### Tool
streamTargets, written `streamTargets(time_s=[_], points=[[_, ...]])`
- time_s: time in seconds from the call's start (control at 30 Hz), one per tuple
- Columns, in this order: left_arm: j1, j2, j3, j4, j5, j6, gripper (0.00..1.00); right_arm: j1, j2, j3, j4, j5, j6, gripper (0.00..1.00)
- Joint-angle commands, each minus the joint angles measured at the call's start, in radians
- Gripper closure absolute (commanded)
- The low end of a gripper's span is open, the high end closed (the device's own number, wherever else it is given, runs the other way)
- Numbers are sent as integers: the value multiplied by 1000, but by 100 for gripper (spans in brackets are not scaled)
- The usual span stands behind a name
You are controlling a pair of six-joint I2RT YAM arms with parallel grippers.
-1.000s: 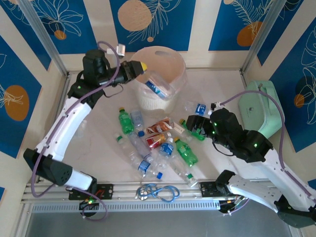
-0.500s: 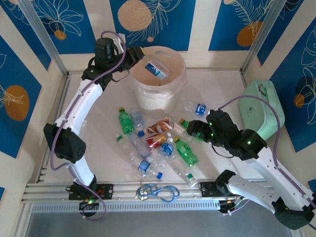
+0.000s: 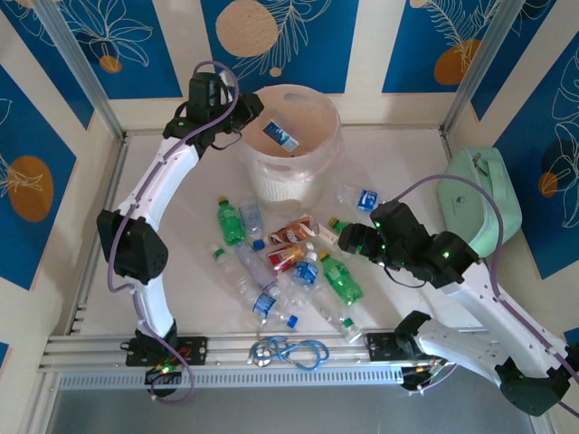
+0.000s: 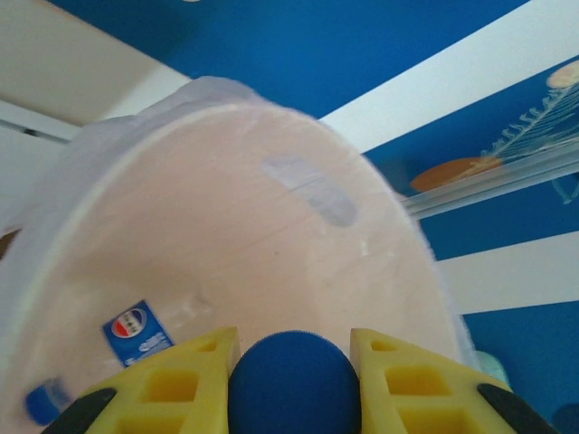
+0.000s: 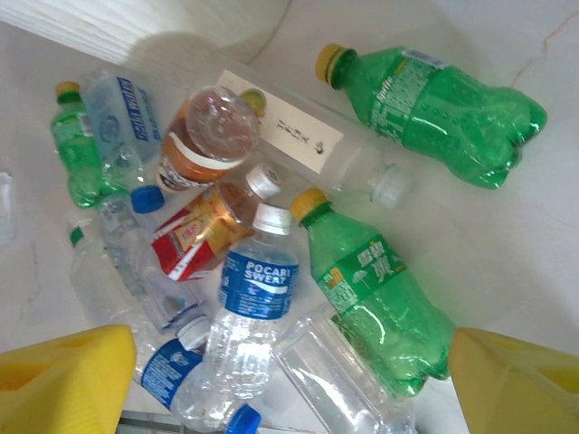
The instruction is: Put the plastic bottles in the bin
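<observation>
glossy plastic bottles (image 5: pixel 380 307), matt white plastic bin (image 3: pixel 276 185)

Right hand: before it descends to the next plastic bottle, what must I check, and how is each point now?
1. Right hand open: ok, yellow fingers wide apart.
2. Target below it: ok, green plastic bottle with yellow cap.
3. Target free: not ok, clear plastic bottle with blue label lies close beside it.
4. Round white perforated bin has room: ok.
5. Left hand away from bin: not ok, at its rim.
</observation>
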Motion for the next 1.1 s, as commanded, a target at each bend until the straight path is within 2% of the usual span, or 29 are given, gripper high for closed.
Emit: streamTargets(time_s=[0.0,0.1,0.23,0.37,0.5,0.67,0.83,0.9,1.07], points=[[-16,12,39,-88,-55,91,84,-2,-1,-26,-38,-29,17,10],[-26,19,39,-108,-65,123,78,-3,1,-40,-46,-30,23,10],[-36,39,63,-139,-53,140,51,-4,20,-45,-68,-29,27,10],[-49,34,69,-128,-44,143,37,-4,43,-38,-98,-21,16,10],[-58,24,99,-136,-39,152,33,-12,64,-21,-132,-9,11,9],[-60,-16,143,-149,-33,189,30,-13,92,-26,-120,-94,-45,8],[-60,-106,140,-165,-42,233,29,92,166,1,-172,-86,-44,9],[-61,-169,77,-154,-58,244,30,148,206,10,-195,-79,-35,11],[-37,-380,-230,-31,-69,192,29,295,323,16,-220,-89,-20,19]])
